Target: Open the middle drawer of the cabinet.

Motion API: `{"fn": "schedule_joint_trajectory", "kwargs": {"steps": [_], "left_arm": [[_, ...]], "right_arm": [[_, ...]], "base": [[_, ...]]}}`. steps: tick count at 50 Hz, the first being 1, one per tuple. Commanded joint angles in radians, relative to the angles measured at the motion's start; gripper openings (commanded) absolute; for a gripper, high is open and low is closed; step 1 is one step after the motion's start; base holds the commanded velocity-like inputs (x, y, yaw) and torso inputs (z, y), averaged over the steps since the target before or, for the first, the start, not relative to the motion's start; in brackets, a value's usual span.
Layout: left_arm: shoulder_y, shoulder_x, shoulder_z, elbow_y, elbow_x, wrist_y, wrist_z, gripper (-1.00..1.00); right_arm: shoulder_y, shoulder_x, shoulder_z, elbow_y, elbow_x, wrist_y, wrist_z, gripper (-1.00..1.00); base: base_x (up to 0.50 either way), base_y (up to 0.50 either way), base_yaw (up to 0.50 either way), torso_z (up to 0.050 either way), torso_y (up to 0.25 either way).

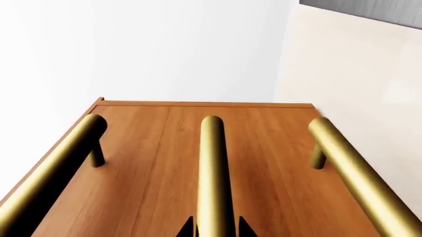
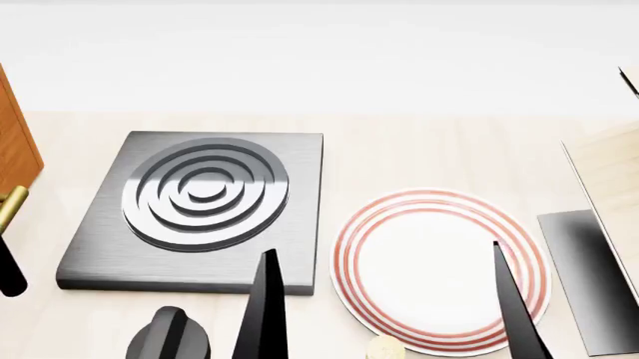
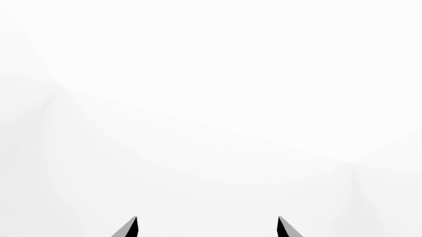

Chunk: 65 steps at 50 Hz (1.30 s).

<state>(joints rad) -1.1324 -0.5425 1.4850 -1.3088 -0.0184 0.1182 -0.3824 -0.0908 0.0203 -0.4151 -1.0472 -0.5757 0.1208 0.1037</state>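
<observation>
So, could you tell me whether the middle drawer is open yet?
Shut, seemingly: the middle drawer front sits flush with its neighbours.

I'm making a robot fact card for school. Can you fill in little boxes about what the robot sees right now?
cabinet: orange-brown wood, three brass bar handles across its front
middle handle: sits between the left pincer tips
left pincer: closed on the handle or not, cannot tell
right pincer: open, holding nothing, facing blank white
stove plate: dark square with rings, on the counter
plate: white with red rings, beside the stove plate
drawers: none look pulled out yet
</observation>
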Motion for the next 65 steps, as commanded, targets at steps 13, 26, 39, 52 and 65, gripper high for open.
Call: {"fn": "schedule_joint_trajectory", "kwargs": {"steps": [13, 26, 39, 52, 65], "left_arm": [[-0.059, 0.043, -0.04, 0.001, 0.024, -0.019, -0.031, -1.0], [-0.091, -0.089, -0.024, 0.385, 0.057, -0.183, -0.033, -1.0], [-0.129, -0.197, -0.034, 0.692, 0.069, -0.313, -0.008, -1.0], [-0.15, -0.226, -0.041, 0.8, 0.075, -0.356, 0.005, -1.0], [-0.158, -0.224, -0.054, 0.804, 0.067, -0.358, 0.007, -1.0]], "right_arm": [[-0.001, -0.02, 0.019, 0.0, -0.025, -0.004, -0.026, 1.0], [0.0, -0.02, 0.023, 0.0, -0.021, -0.005, -0.027, 1.0], [-0.003, -0.02, 0.028, 0.0, -0.017, -0.01, -0.029, 1.0], [0.0, -0.02, 0.026, 0.0, -0.018, -0.005, -0.031, 1.0], [-0.002, -0.02, 0.02, 0.0, -0.023, -0.005, -0.031, 1.0]], "base": [[0.0, 0.0, 0.0, 0.0, 0.001], [0.0, 0.0, 0.0, 0.0, 0.004], [0.0, 0.0, 0.0, 0.001, 0.006], [0.0, 0.0, 0.0, 0.002, 0.01], [0.0, 0.0, 0.0, 0.003, 0.01]]}}
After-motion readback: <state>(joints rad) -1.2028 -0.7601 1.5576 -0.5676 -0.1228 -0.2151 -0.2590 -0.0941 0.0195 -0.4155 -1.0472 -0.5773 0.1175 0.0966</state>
